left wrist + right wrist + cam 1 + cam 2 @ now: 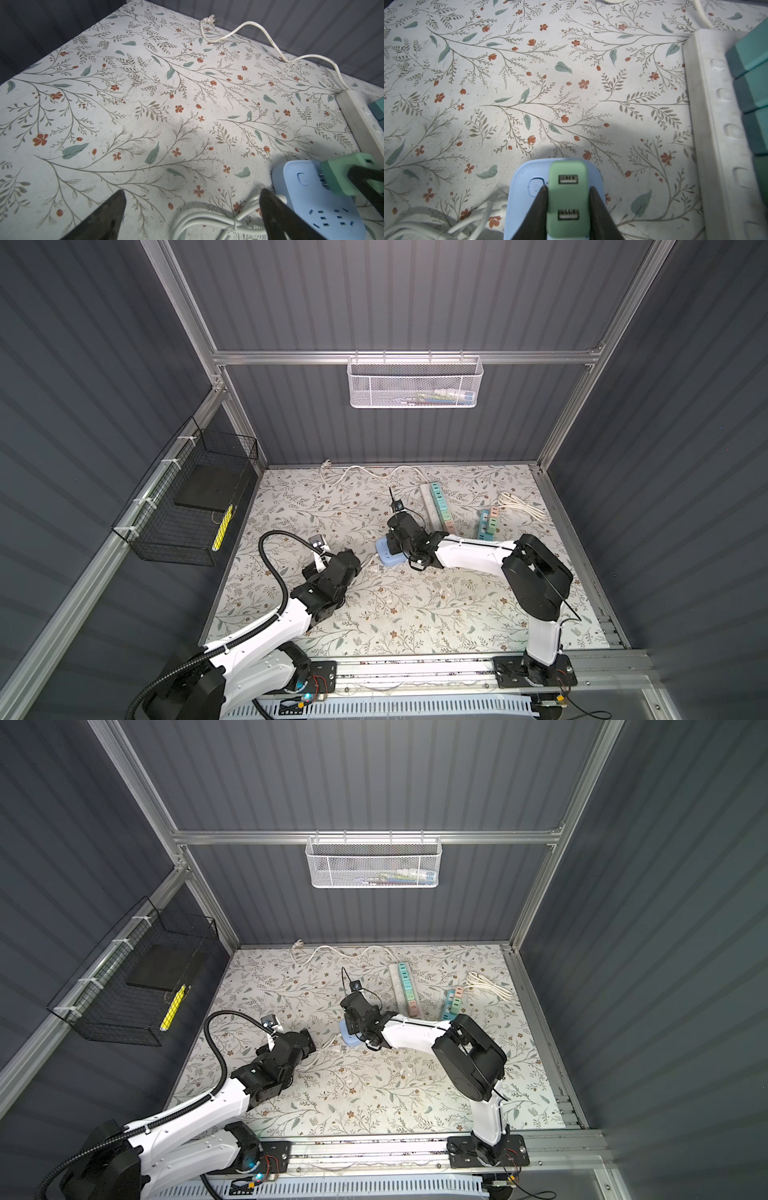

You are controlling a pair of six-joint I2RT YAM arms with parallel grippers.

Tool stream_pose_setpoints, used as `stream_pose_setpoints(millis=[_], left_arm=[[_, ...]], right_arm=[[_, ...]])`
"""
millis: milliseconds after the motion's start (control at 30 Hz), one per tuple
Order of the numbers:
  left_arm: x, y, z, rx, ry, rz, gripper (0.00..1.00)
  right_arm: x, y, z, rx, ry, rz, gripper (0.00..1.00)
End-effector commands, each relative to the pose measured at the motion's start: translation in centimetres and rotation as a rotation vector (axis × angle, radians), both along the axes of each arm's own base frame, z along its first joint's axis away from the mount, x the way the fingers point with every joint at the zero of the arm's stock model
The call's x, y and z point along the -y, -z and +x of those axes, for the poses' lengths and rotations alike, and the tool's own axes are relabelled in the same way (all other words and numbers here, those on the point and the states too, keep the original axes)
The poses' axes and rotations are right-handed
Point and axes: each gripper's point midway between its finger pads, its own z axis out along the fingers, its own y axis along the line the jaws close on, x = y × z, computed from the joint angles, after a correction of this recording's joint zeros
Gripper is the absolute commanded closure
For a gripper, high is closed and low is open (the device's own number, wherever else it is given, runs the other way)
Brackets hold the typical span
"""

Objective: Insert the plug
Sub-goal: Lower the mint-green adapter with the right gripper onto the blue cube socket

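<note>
While the right gripper (568, 188) clamps the green plug (568, 207) in its jaws, the prongs meet the blue socket block (521, 207).
Jaws of the left gripper (193, 192) gape wide, empty, above the white cord (207, 218).

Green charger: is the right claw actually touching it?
Touching. The right wrist view shows the fingers of the right gripper pressed against both sides of the green charger.

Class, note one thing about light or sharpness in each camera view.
In both top views the mat is bright, the walls dim; in the left wrist view the left pincer shows as black wedges; in the right wrist view the green plug looks soft and the white power strip blurs.
</note>
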Motion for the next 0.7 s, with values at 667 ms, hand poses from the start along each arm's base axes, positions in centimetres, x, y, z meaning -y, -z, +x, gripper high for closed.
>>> stream_pose_setpoints(millis=[667], left_arm=[[-0.6,-0.4,-0.2,0.008,-0.011,0.003,0.00]], right_arm=[[2.6,8.9,-4.7,-0.183,-0.005,-0.200,0.78]])
